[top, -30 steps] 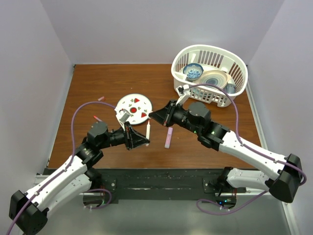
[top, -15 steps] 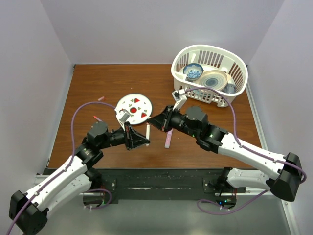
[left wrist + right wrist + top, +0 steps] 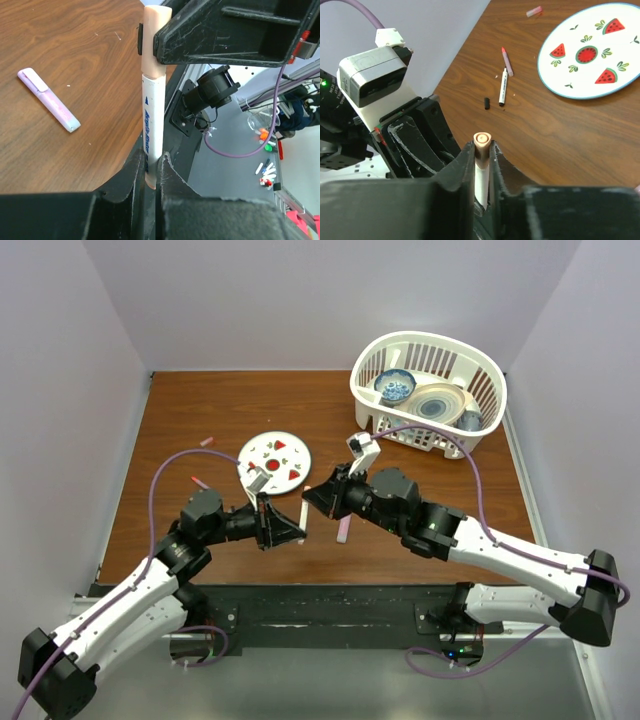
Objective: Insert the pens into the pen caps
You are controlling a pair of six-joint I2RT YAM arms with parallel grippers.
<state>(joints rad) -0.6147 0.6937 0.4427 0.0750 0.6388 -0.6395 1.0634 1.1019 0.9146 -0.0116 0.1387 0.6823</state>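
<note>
My left gripper is shut on the lower end of the white pen, holding it upright above the table. A pale peach pen cap sits on the pen's top end, and my right gripper is shut on that cap. In the top view the two grippers meet at the white pen, just below the plate. The thicker pale pink pen lies on the wood to the right of them. A thin reddish-tipped pen, a slim black-and-white pen, a dark cap and a pink cap lie at the left.
A round white plate with watermelon pictures lies left of centre. A white basket holding bowls stands at the back right. The table's near edge runs in front of both grippers.
The right gripper has moved down and nearer, onto the top of the white pen that the left gripper holds. The left arm has stayed still.
</note>
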